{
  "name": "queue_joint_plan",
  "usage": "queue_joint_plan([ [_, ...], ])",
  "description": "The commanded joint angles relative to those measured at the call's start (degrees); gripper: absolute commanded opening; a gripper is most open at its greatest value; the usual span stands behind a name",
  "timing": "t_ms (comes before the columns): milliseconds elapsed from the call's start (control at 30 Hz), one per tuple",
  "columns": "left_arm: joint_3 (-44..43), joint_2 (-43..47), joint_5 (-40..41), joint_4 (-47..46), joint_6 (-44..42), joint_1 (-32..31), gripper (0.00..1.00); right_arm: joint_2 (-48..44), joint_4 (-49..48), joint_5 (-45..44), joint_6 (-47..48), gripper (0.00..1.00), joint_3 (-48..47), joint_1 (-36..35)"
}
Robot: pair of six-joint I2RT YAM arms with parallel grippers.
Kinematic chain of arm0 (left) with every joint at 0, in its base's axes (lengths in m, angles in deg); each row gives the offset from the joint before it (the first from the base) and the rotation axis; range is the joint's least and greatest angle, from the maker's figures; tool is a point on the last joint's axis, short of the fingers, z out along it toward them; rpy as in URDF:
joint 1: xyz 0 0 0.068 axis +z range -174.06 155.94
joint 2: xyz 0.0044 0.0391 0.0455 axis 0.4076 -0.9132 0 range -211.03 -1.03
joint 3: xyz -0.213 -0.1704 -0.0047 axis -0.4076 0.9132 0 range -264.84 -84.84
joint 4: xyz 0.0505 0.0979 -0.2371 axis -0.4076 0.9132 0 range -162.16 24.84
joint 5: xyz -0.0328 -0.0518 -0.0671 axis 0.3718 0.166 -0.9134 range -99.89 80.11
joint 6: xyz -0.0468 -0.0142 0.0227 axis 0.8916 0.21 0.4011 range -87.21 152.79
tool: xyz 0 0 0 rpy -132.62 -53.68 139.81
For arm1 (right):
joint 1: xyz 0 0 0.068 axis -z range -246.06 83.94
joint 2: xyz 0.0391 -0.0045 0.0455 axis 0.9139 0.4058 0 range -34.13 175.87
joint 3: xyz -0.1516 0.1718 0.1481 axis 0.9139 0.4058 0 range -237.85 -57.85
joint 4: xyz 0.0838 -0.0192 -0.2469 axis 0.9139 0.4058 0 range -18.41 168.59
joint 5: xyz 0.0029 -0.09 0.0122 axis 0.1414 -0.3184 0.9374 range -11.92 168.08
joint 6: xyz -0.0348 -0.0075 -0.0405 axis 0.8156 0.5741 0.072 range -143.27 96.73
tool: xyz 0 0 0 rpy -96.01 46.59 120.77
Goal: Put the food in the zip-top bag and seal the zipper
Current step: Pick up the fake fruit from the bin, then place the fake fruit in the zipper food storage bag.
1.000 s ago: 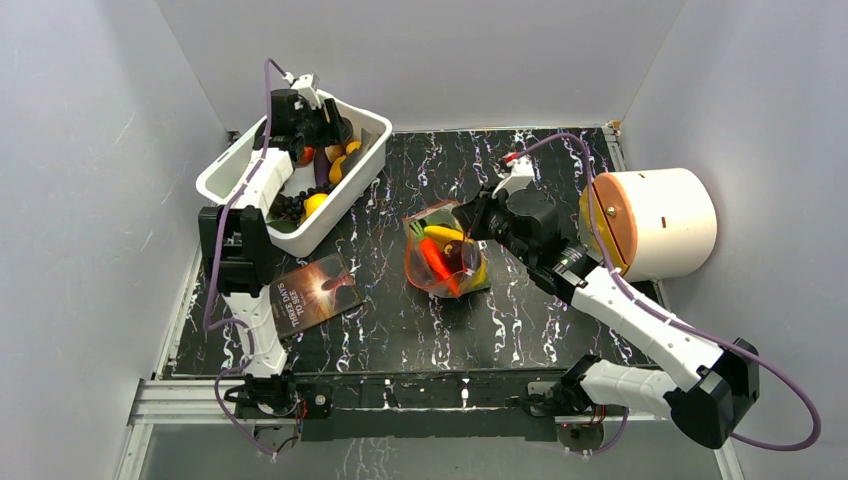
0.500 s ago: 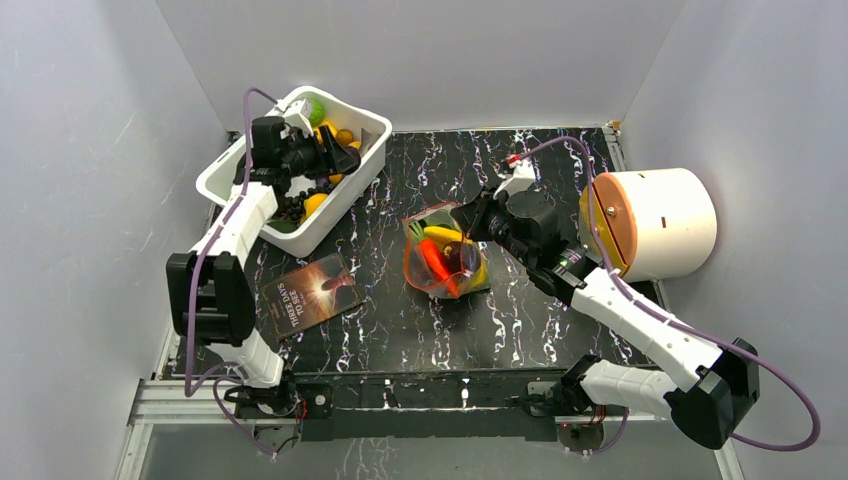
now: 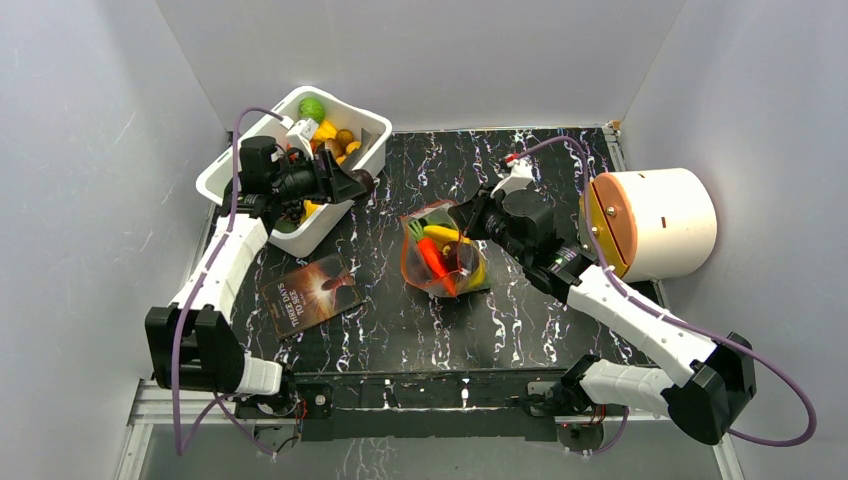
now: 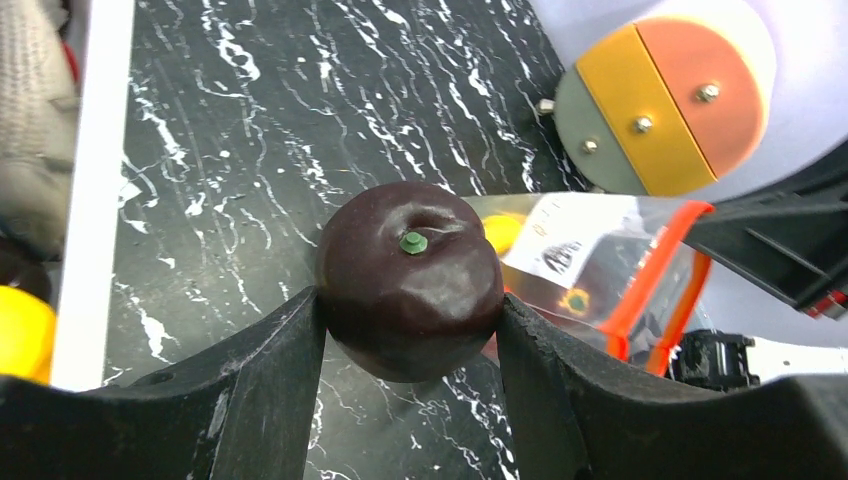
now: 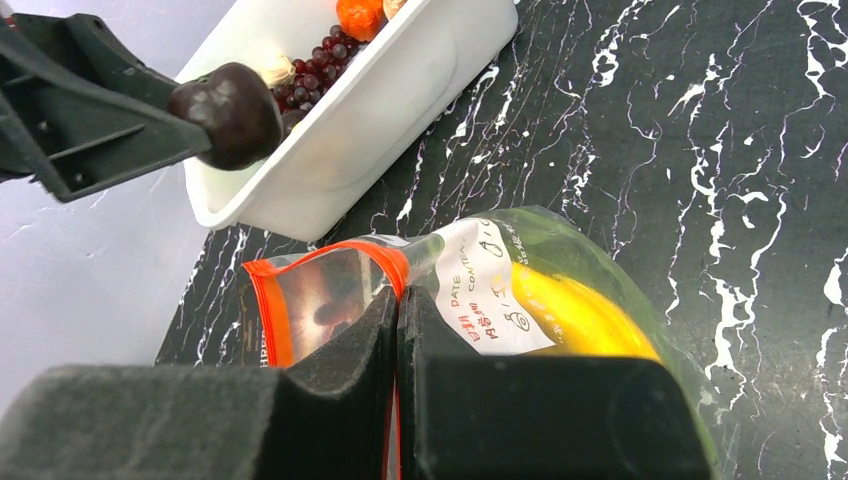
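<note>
We see the left gripper [image 4: 410, 302], a second ago already raised over the tub [image 5: 400, 110], now clear of its rim and pinching a dark round fruit [image 4: 410, 275], with the bag [image 5: 520, 300] just ahead of its fingers, the mouth held up by the right gripper [image 5: 397, 340] pressed together on the zipper [image 5: 330, 255], ready for the drop.

Top cam: fixed, high behind arm bases, looks down on whole table [image 3: 520, 330], far off; L wrist cam: close behind L gripper [image 4: 410, 305], looks along it past fruit [image 4: 400, 265] to bag [image 4: 640, 270]; R wrist cam: close behind R gripper [image 5: 397, 310], faces tub [image 5: 380, 110]; all 3 share bag & fruit.
</note>
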Motion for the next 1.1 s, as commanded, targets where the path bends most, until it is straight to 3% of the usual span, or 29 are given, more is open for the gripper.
queue_joint_plan([
  [0,-0.55,4.60,-4.41,2.79,-2.51,-1.83,0.43,-0.41,-4.86,-1.91,0.32,0.00,-2.43,0.10],
  [333,1.11,10.64,-8.30,-1.39,-2.10,-8.83,0.47,0.32,-4.88,-1.32,-0.06,0.00,-2.81,0.15],
  [633,3.60,10.93,-8.97,-4.26,-3.16,-16.24,0.48,0.79,-5.90,0.05,0.49,0.00,-2.88,0.15],
  [833,3.46,8.27,-9.64,-3.31,-5.94,-19.03,0.49,0.68,-6.60,1.72,1.08,0.00,-2.64,0.13],
  [1067,-0.50,3.79,-2.66,5.72,-10.85,-22.17,0.56,0.44,-6.49,1.82,1.32,0.00,-2.95,0.09],
])
